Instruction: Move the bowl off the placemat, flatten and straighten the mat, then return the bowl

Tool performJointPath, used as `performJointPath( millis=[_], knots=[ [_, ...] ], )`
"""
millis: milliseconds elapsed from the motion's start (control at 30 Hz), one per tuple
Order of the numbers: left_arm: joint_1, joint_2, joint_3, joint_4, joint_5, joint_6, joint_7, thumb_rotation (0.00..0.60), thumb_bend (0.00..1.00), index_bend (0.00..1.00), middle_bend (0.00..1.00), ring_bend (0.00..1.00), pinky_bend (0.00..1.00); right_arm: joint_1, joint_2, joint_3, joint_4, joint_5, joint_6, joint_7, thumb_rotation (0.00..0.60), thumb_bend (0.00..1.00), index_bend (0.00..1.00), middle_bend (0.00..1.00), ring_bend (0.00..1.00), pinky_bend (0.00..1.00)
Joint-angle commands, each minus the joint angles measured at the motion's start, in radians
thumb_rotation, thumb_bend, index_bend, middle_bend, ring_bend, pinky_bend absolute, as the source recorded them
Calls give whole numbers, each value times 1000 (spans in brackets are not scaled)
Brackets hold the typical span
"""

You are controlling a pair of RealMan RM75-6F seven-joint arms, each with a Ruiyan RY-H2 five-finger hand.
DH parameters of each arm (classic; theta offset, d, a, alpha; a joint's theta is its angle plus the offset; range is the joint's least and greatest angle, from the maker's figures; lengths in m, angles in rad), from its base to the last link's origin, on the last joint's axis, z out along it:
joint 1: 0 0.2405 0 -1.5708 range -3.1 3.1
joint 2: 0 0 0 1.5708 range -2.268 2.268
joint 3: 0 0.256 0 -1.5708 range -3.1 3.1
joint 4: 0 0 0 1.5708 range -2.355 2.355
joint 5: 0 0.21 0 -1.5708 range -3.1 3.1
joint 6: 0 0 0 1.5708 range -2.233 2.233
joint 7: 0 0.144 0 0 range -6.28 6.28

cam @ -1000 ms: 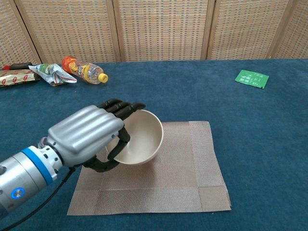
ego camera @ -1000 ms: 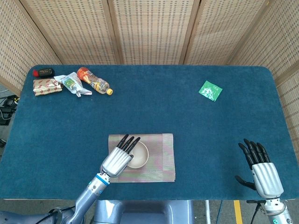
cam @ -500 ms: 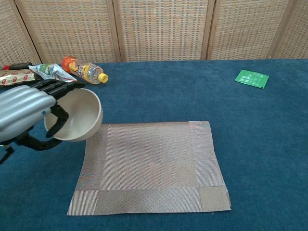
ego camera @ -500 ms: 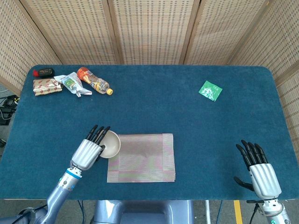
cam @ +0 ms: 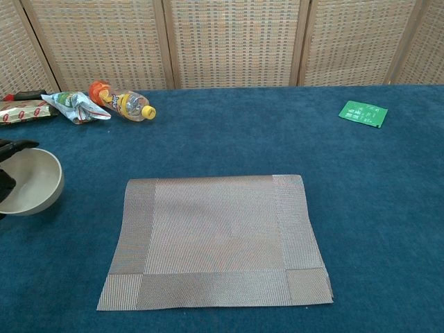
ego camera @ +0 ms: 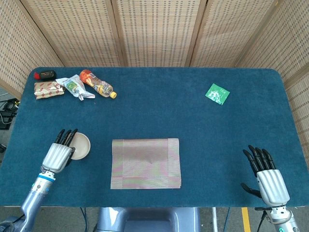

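The left robot hand (ego camera: 59, 153) has its fingers wrapped over the rim of the cream bowl (ego camera: 80, 146), holding it at the left of the blue worktop (ego camera: 159, 113), well apart from the placemat (ego camera: 146, 163). In the chest view only dark fingertips (cam: 12, 145) show at the frame edge beside the bowl (cam: 29, 182), and whether the bowl is fully resting on the cloth cannot be told.

To finish this step well, I would set the bowl down level where it is, let the fingers open without dragging the rim, and lift the hand straight up so the bowl does not tip or slide back toward the mat. It already sits far enough off to leave room for smoothing.

The placemat (cam: 216, 241) lies bare at the near middle of the worktop, looking fairly flat but slightly skewed, its near-left corner splayed outward. Smoothing from the centre out and squaring its edges to the worktop's front seems the next need.

The right robot hand (ego camera: 268, 178) hovers at the near right with fingers spread and nothing in it.

As for containers: the bowl looks empty. A small plastic bottle (ego camera: 98, 83) lies on its side at the far left among snack wrappers (ego camera: 60, 88); its contents cannot be told. A green packet (ego camera: 217, 93) lies at the far right.
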Motion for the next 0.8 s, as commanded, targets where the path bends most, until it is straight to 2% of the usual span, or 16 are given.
performJointPath(
  millis=[33, 233, 333, 433, 500, 567, 600, 667, 800],
  knots=[
    [19, -14, 2, 83, -29, -17, -63, 600, 392, 765, 0, 0, 0, 0, -1, 0, 0, 0, 0, -3, 600, 177, 0, 0, 0, 0],
    [33, -22, 2, 158, -41, -27, -129, 600, 391, 748, 0, 0, 0, -1, -4, -1, 0, -2, 0, -7, 600, 177, 0, 0, 0, 0],
    [38, -26, 4, 179, -44, -34, -142, 600, 385, 704, 0, 0, 0, -1, -5, -1, 0, -7, 5, -4, 600, 177, 0, 0, 0, 0],
    [42, -26, 4, 189, -44, -32, -154, 600, 366, 463, 0, 0, 0, -2, -5, -1, 3, -7, 8, -2, 600, 177, 0, 0, 0, 0],
    [44, -24, 1, 190, -38, -18, -172, 600, 341, 226, 0, 0, 0, -3, -6, 0, 3, -6, 10, -1, 600, 177, 0, 0, 0, 0],
    [46, -21, -3, 191, -31, 2, -193, 600, 324, 86, 0, 0, 0, -3, -6, 2, 4, -7, 13, -1, 600, 177, 0, 0, 0, 0],
    [46, -18, -6, 190, -28, 10, -202, 600, 322, 36, 0, 0, 0, -3, -6, 2, 4, -7, 13, -1, 600, 177, 0, 0, 0, 0],
    [47, -14, -12, 188, -24, 29, -219, 600, 321, 0, 0, 0, 0, -3, -7, 1, 4, -8, 13, -1, 600, 178, 0, 0, 0, 0],
    [49, 1, -26, 174, -13, 72, -251, 600, 320, 0, 0, 0, 0, -4, -8, 0, 4, -11, 14, -5, 600, 177, 0, 0, 0, 0]
  ],
)
